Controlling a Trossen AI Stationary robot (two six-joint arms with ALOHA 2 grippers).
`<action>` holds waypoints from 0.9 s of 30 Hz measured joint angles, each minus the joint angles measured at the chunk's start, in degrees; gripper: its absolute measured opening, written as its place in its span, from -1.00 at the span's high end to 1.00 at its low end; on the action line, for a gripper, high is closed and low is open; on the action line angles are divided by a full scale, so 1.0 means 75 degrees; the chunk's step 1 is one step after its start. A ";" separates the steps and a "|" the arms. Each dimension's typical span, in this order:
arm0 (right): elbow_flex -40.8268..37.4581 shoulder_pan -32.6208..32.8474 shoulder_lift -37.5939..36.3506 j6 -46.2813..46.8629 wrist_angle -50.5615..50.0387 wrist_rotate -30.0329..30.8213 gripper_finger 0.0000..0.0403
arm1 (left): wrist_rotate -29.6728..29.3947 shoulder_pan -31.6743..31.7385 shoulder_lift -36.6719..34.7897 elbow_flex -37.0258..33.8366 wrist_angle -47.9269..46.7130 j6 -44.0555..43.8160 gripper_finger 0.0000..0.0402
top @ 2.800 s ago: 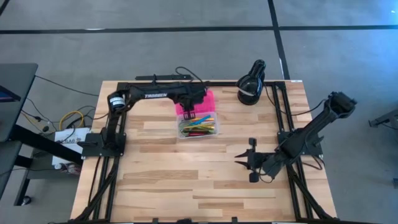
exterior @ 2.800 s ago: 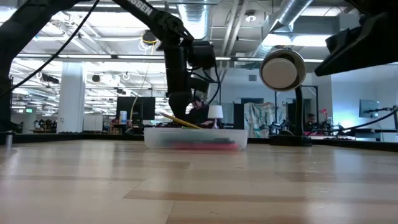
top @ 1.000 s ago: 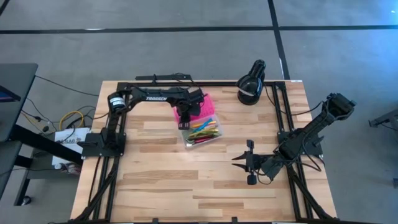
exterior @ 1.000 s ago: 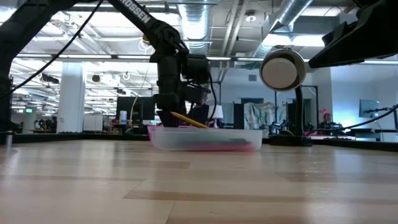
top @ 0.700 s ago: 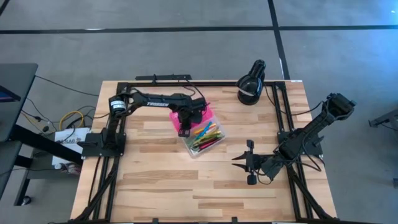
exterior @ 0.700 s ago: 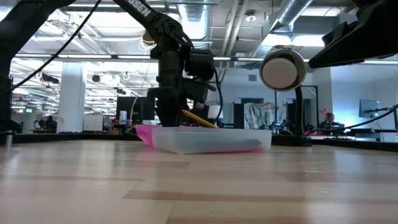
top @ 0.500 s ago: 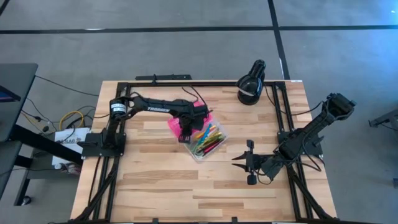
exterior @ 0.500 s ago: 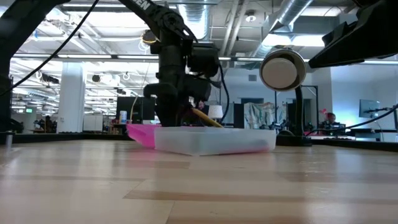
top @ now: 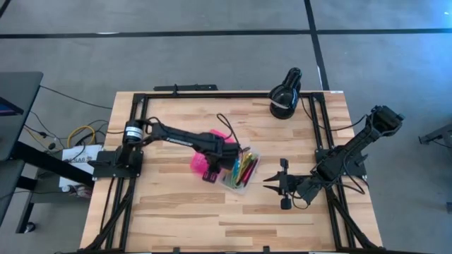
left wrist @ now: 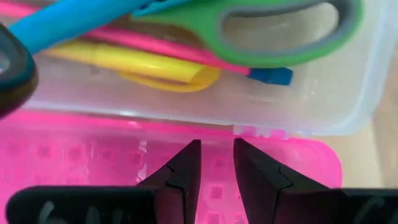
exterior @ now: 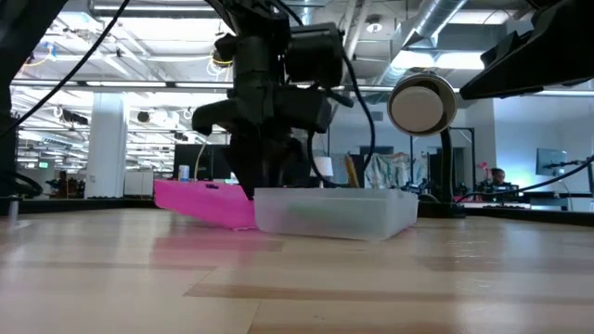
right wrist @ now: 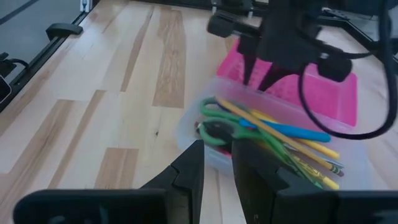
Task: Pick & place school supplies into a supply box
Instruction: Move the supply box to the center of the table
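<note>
While nearly closed, left hand (left wrist: 216, 163) tips over pink lid (left wrist: 81, 155), contact unclear, supply box (top: 240, 169) mid-table, right hand (top: 274, 182) idle, narrow gap.

The left gripper (top: 210, 171) has dragged the supply box (top: 240, 169) — turning it — toward the table's middle.

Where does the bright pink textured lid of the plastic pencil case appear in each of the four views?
High view: bright pink textured lid near table centre, beside the left gripper.
Low view: tilted, left of the clear base.
Left wrist view: fills the lower half.
Right wrist view: upper right, behind the base.
Shared landmark: the green-handled scissors in the base.
</note>
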 joint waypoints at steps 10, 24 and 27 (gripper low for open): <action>0.0000 -0.0015 0.0000 -0.0046 0.0001 0.0015 0.62 | 0.0079 -0.0596 -0.0003 0.0003 0.0183 -0.0216 0.56; 0.0000 -0.0015 0.0000 -0.0089 -0.0032 0.0031 0.62 | 0.0595 -0.1061 -0.0006 0.0003 0.0446 -0.0519 0.56; 0.0000 -0.0015 0.0000 -0.0227 -0.0029 0.0036 0.62 | 0.0589 -0.1271 -0.0006 0.0010 0.0541 -0.0582 0.56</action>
